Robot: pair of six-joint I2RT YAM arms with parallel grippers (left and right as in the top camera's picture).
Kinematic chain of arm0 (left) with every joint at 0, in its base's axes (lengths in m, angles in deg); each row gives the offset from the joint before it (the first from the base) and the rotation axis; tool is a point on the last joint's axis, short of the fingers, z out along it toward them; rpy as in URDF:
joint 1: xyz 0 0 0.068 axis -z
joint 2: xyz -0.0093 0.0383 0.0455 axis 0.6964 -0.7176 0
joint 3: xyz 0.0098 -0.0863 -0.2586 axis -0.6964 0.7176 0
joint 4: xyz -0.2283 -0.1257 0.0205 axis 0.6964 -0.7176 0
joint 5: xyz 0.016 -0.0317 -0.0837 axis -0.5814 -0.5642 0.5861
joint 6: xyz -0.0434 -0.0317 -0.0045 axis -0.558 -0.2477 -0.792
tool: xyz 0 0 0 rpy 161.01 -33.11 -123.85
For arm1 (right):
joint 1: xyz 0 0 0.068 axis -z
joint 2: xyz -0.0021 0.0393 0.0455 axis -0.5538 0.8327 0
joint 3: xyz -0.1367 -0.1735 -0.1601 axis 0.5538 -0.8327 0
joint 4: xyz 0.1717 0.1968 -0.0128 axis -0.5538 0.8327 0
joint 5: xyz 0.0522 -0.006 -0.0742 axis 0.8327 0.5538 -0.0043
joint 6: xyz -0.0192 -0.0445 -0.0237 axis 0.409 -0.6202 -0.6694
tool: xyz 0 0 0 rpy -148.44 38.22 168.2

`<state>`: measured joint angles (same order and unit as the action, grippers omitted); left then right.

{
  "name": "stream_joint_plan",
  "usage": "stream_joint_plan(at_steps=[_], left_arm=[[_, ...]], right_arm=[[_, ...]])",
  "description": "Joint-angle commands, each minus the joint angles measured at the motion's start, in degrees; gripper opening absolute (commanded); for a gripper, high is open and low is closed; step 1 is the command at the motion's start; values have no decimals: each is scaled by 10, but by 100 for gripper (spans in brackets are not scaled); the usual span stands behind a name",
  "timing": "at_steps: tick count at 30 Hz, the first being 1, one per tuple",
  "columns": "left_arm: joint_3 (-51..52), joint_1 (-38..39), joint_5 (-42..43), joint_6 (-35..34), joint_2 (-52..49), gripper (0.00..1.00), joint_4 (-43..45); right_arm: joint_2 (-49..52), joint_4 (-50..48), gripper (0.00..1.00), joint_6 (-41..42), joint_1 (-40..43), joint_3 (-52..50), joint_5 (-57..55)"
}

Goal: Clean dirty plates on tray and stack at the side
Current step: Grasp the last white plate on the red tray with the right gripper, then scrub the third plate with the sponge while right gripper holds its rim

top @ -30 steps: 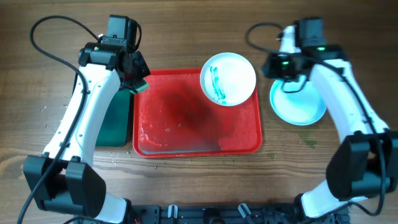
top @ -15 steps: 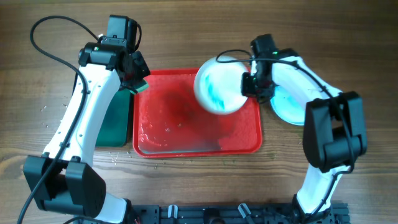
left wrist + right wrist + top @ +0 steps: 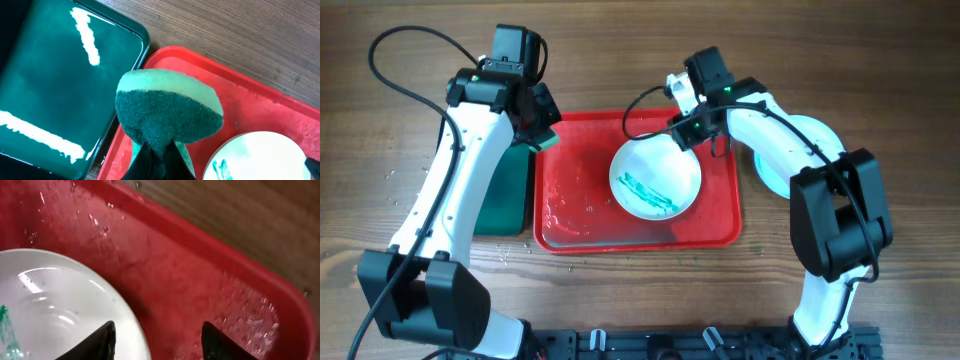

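The right pincer (image 3: 160, 336), jaws parted, straddles the upper-right rim of the teal-smeared plate (image 3: 655, 182) lying centre-right in the red tray (image 3: 570, 205), while the left pincer (image 3: 155, 161) clamps a green sponge (image 3: 167, 112) above the tray's upper-left corner, beside the dark green tray (image 3: 505, 195).

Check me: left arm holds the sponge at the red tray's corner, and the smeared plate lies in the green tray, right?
No. The overhead view shows the smeared plate lying in the red tray, not the green tray. The sponge is held at the red tray's corner, as you said.
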<state>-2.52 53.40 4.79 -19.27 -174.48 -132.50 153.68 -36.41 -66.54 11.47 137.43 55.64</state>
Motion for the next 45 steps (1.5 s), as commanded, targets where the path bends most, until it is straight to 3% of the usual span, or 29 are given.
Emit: stream_joint_plan(at_steps=[1, 3, 4, 6, 7, 8, 12, 14, 15, 16, 19, 21, 24, 28, 30, 34, 39, 41, 44, 45], left_arm=[[-4, -1, 3, -10, -4, 4, 1], [-4, -1, 3, -10, -4, 4, 1], [-4, -1, 3, -10, -4, 4, 1], [-4, -1, 3, -10, -4, 4, 1], [-4, -1, 3, -10, -4, 4, 1], [-4, -1, 3, -10, -4, 4, 1], [-4, -1, 3, -10, -4, 4, 1], [-4, -1, 3, -10, -4, 4, 1], [-4, -1, 8, -10, -4, 4, 1], [-3, -1, 17, -10, -4, 4, 2], [23, -1, 20, -10, -4, 4, 22], [62, -1, 37, -9, -5, 4, 54], [139, 10, 131, 59, -7, 4, 158], [202, 54, 135, 149, -45, 4, 248], [207, 69, 113, 161, -76, 4, 276], [207, 70, -10, 141, -142, 4, 306], [207, 71, -29, 142, -167, 4, 341], [207, 74, 105, 203, -167, 4, 329], [207, 74, 372, 339, -167, 4, 253], [207, 74, 398, 355, -167, 4, 229]], right_arm=[[24, -9, 54, -54, 5, 9, 1], [43, -3, 50, -54, 5, 8, 16], [53, 7, 42, -54, 5, 8, 33], [63, 31, 15, -46, 5, 8, 34], [64, 45, 7, -35, 5, 8, 34], [64, 61, 4, -22, 5, 9, 34], [63, 135, 4, 113, 4, 33, 67], [63, 154, 4, 252, 4, 49, 111], [64, 135, 4, 348, 3, 45, 159], [65, 85, 4, 388, -6, 31, 167], [73, 13, 4, 441, -38, 2, 138], [73, 8, 4, 443, -47, 2, 134], [73, 10, 5, 428, -53, 2, 134], [73, 10, 4, 414, -53, 2, 146], [73, 11, 4, 412, -53, 2, 148], [73, 10, 4, 402, -53, 2, 152], [73, 10, 4, 399, -54, 2, 152], [73, 10, 4, 398, -54, 2, 154], [73, 10, 4, 398, -54, 2, 154], [73, 10, 4, 398, -54, 2, 154]])
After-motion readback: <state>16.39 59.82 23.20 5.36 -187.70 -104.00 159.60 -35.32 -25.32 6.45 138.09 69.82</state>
